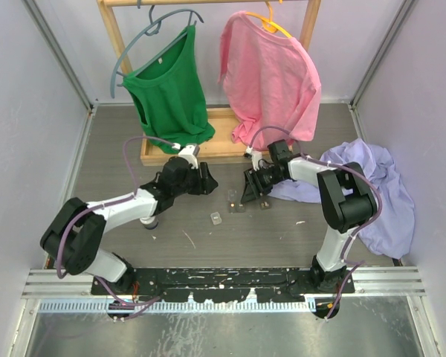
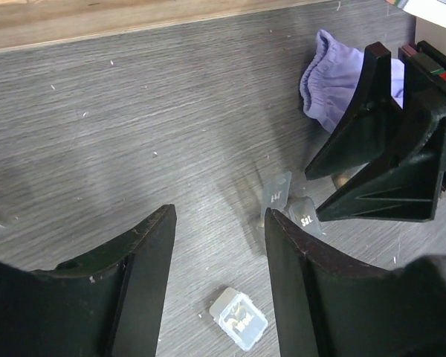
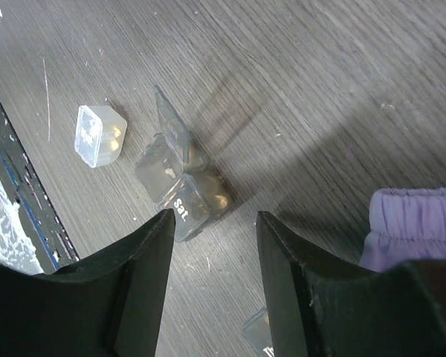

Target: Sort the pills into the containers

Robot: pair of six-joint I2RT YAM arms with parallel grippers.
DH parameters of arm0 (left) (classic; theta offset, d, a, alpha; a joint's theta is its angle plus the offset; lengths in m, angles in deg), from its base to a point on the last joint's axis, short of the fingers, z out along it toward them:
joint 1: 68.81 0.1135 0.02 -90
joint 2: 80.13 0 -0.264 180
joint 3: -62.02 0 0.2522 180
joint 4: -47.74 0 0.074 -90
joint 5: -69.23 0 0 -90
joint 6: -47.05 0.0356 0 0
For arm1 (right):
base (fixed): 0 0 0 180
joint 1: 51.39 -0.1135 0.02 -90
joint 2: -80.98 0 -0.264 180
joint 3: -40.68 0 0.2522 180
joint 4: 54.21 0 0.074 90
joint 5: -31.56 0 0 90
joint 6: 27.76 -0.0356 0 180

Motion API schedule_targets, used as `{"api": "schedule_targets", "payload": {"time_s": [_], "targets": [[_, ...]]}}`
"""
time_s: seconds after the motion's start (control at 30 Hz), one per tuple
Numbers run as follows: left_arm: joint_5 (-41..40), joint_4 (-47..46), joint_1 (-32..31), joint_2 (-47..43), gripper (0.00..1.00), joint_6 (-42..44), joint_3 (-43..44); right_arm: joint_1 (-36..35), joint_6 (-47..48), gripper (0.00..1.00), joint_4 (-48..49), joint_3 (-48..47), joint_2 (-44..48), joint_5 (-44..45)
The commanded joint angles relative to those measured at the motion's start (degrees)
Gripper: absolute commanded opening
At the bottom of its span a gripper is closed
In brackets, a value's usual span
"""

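Pill sort, status note.

- Left gripper [image 2: 219, 245]: jaws apart, nothing between them, over the bare table [image 2: 134, 111] and short of the tubs.
- Right gripper [image 3: 215, 245]: jaws likewise apart and empty; the tub marked Sat [image 3: 197, 204] lies just ahead of its fingertips, not gripped as far as we can see.
- Joined to the Sat tub is the tub with its lid up [image 3: 163, 160].
- The lone clear tub [image 3: 99, 135] sits closed, a little apart from that pair.
- A fourth tub [image 3: 259, 331] is cut off at the bottom edge, near the purple cloth [image 3: 416, 223].

Small yellowish bits show inside three of the tubs; we take them for pills, so some sorting looks done. We cannot make out loose pills on the table, only pale specks. We judge the task midway, with one lid left to shut.
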Motion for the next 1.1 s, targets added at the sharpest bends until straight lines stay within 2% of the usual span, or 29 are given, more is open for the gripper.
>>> {"api": "schedule_targets", "payload": {"time_s": [0.0, 0.43, 0.6, 0.83, 1.07], "targets": [[0.3, -2.9, 0.3, 2.5, 0.52, 1.4, 3.7, -1.2, 2.4, 0.54, -3.0, -2.9, -1.1, -1.5], [2.4, -3.1, 0.4, 11.4, 0.48, 1.9, 7.8, -3.2, 2.6, 0.48, -4.1, -4.3, -3.4, 0.1], [3.6, -3.5, 0.4, 13.4, 0.47, 2.0, 8.8, -3.7, 2.7, 0.43, -4.4, -4.7, -3.9, 0.7], [5.0, -5.0, 0.4, 14.2, 0.43, 0.6, 8.1, -4.4, 3.0, 0.37, -4.7, -5.3, -4.2, -0.1], [5.8, -5.6, 0.4, 13.9, 0.42, -0.8, 6.9, -4.6, 3.1, 0.39, -5.0, -5.5, -4.2, -0.1]]}}
